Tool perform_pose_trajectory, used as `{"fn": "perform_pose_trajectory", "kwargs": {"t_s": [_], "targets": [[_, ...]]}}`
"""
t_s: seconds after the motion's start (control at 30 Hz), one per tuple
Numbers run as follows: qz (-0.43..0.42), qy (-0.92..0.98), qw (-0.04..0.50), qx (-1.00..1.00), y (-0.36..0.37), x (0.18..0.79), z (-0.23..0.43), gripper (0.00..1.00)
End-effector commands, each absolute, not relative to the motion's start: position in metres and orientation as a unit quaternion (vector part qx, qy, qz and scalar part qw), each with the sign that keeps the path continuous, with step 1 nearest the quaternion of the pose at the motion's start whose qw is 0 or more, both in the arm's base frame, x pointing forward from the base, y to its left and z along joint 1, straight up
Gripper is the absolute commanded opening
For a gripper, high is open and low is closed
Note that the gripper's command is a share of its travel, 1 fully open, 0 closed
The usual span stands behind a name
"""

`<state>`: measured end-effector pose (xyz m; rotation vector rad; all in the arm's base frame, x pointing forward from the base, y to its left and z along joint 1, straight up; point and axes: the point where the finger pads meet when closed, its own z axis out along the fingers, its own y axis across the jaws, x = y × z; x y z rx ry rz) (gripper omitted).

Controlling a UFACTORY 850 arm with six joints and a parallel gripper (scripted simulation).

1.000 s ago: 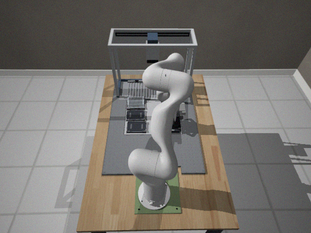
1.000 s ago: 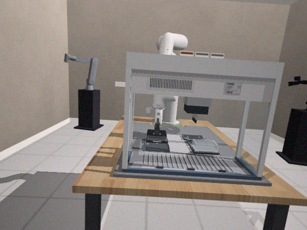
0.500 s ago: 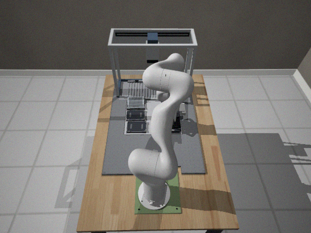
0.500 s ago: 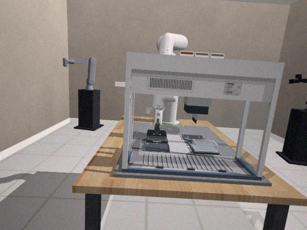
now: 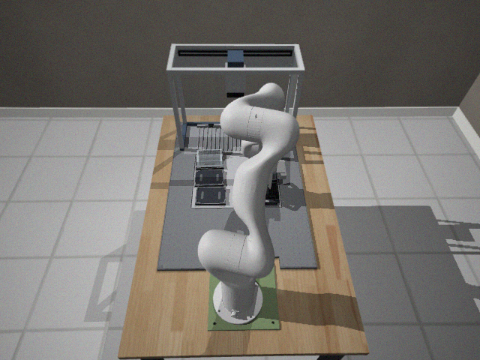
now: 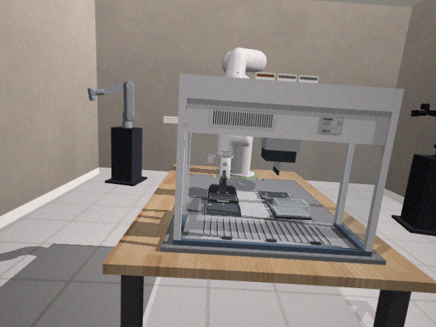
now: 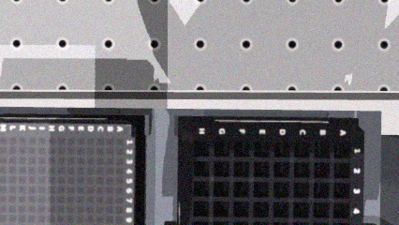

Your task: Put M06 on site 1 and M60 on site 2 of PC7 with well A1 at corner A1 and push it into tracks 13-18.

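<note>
On the wrist view's right half, M06 (image 7: 267, 178) fills the frame: a dark 96-well plate with white row letters H to A along its top edge and column numbers 1 to 4 down its right edge, so A and 1 meet at the upper right corner. Just beside it on the left lies M60 (image 7: 61, 178), greyer and finer-gridded, its letters ending in A and the numbers 1 to 9 readable down its right edge. A perforated grey deck (image 7: 281, 66) lies beyond both.

That camera shows no fingers. The exterior view does show the tool (image 6: 223, 182) coming straight down onto the dark plate, clamped on M06 across a wide span (seated or lifted, I cannot tell). It stands over PC7 (image 5: 273, 192) on the apron, short of the rails (image 6: 260, 228).

Only the wider views show M09 (image 6: 291, 206) — the clear block in its nest — and the instrument frame (image 6: 288, 92), whose small label (image 6: 330, 125) is too blurred to read.
</note>
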<state>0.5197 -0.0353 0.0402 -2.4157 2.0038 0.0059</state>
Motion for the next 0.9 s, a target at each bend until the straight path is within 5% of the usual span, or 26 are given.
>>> {"fn": "perform_pose_trajectory", "kwargs": {"t_s": [0.0, 0.37, 0.4, 0.87], "targets": [[0.001, 0.638, 0.002, -0.77, -0.0354, 0.5208, 0.041, 0.0], [0.001, 0.638, 0.002, -0.77, -0.0354, 0.5208, 0.041, 0.0], [0.001, 0.638, 0.002, -0.77, -0.0354, 0.5208, 0.0403, 1.0], [0.001, 0.638, 0.002, -0.77, -0.0354, 0.5208, 0.0404, 1.0]]}}
